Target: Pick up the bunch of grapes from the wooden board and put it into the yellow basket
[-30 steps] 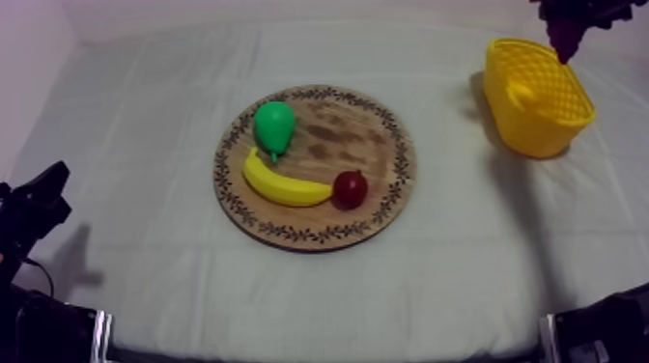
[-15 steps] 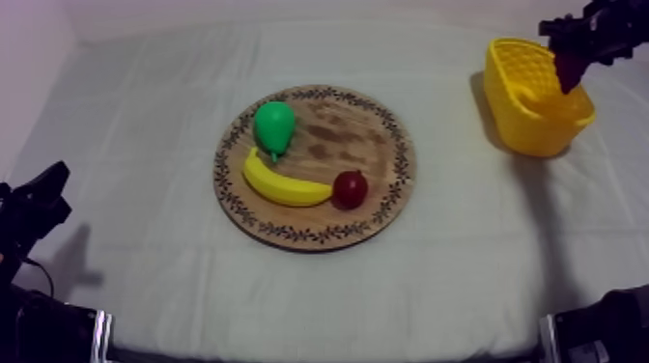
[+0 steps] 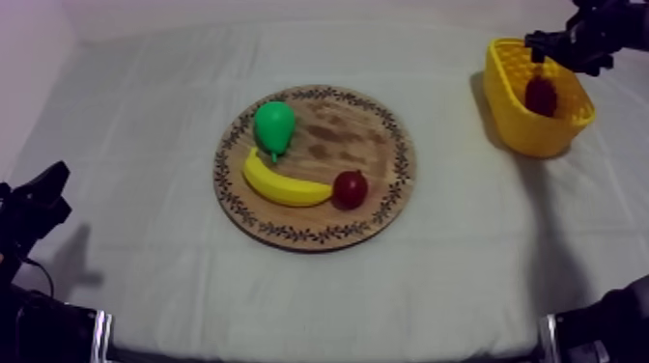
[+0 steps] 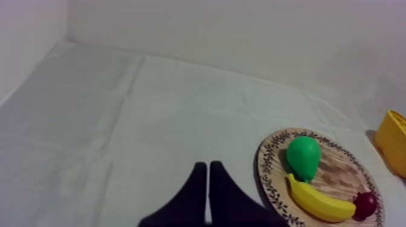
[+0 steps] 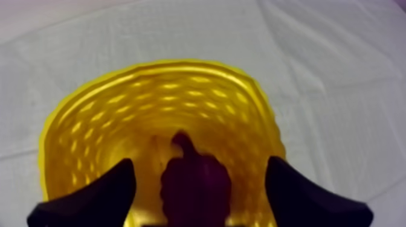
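Purple grapes [image 3: 540, 95]: just dropped, now lying in basket [image 3: 537, 137]. Right gripper [image 5: 199, 163]: wide apart, empty, above. Left gripper [image 4: 208, 174]: narrow wedge. You can retract.

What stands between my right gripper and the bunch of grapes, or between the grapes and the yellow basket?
Nothing visible does. The bunch of grapes already lies inside the yellow basket. The right gripper hangs just above the fruit, jaws open to either side of it with nothing between them and it.
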`<state>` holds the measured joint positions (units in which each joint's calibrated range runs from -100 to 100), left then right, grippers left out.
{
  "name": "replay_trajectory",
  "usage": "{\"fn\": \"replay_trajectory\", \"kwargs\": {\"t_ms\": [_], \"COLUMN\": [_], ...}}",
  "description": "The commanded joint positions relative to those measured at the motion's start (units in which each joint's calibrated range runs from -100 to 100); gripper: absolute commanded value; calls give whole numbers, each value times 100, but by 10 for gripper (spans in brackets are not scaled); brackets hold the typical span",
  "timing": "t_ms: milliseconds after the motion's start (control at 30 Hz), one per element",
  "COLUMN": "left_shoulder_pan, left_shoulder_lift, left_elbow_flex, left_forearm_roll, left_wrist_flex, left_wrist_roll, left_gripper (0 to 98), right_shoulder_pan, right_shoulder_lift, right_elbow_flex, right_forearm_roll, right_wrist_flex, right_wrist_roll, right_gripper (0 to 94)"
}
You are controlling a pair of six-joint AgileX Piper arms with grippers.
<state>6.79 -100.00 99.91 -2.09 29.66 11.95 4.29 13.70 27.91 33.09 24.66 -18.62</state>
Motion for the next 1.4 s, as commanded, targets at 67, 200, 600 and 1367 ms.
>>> {"fn": "replay_trajectory", "kwargs": {"t_ms": [67,200,600,1367], "left_shoulder_pan": [-2,-2,-2,-2], "left_shoulder_lift": [0,0,0,0], "left_elbow_flex": [-2,-2,-2,-2], "left_forearm_roll": [1,1,1,1], "left_wrist_flex": [0,0,0,0], "left_wrist_roll": [-1,-1,-1,-1], "left_gripper": [1,1,1,1], "right_shoulder_pan": [0,-20,-83,-166], "right_shoulder_lift": [62,-82,-1261,-4627], "right_elbow_flex": [-98,-51,896,3602], "right_forearm_roll": [85,100,34,791], "right_wrist_flex": [-16,-75,-290,-559], "right_wrist_roll": [-81,-86,-2,-751], "right_gripper": [689,670,501,396]}}
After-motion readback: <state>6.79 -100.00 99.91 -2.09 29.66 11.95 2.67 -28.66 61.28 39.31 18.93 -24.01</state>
